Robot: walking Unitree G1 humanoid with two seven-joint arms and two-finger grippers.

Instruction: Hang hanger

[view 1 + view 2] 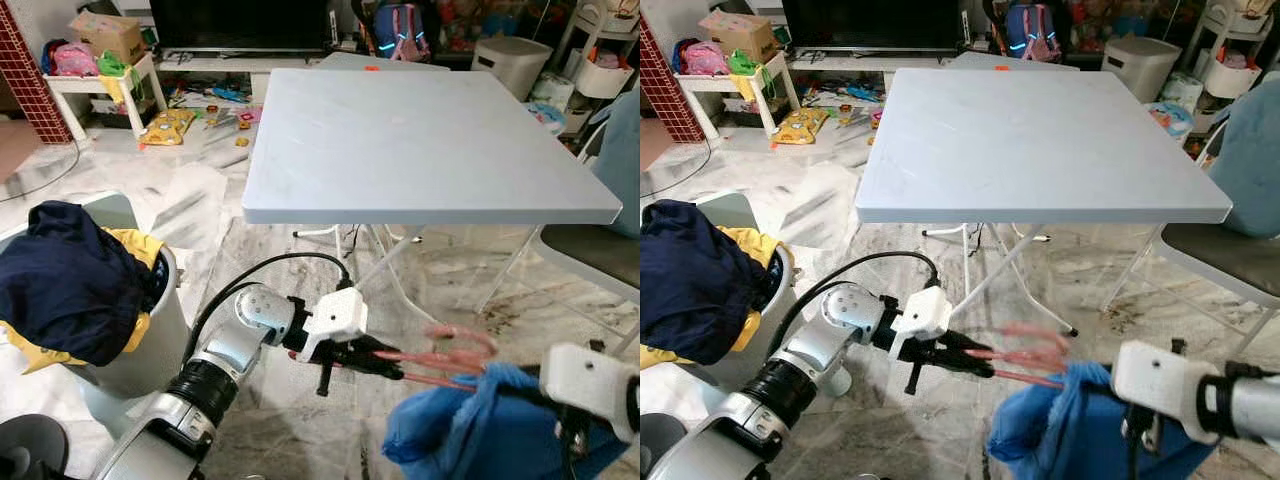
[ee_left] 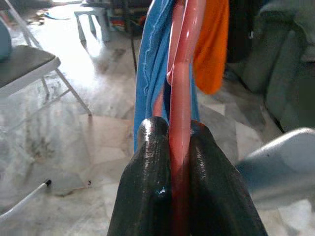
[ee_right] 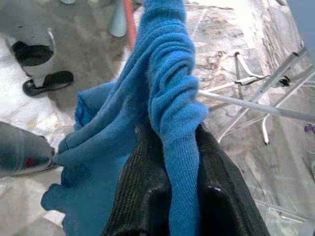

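Observation:
A pink hanger (image 1: 445, 361) is held low in front of me, below the table's near edge. My left gripper (image 1: 392, 366) is shut on one end of it; in the left wrist view the fingers (image 2: 147, 191) clamp the pink bar (image 2: 181, 98). A blue garment (image 1: 470, 425) hangs bunched at the hanger's other end. My right gripper (image 3: 170, 196) is shut on a fold of that blue cloth (image 3: 167, 98). The right wrist housing (image 1: 585, 385) sits at the lower right.
A light blue folding table (image 1: 420, 140) stands just ahead, its legs (image 1: 385, 265) near the hanger. A laundry basket (image 1: 150, 350) with dark blue and yellow clothes (image 1: 70, 280) is at my left. A chair (image 1: 590, 250) is at right. Toys and clutter lie beyond.

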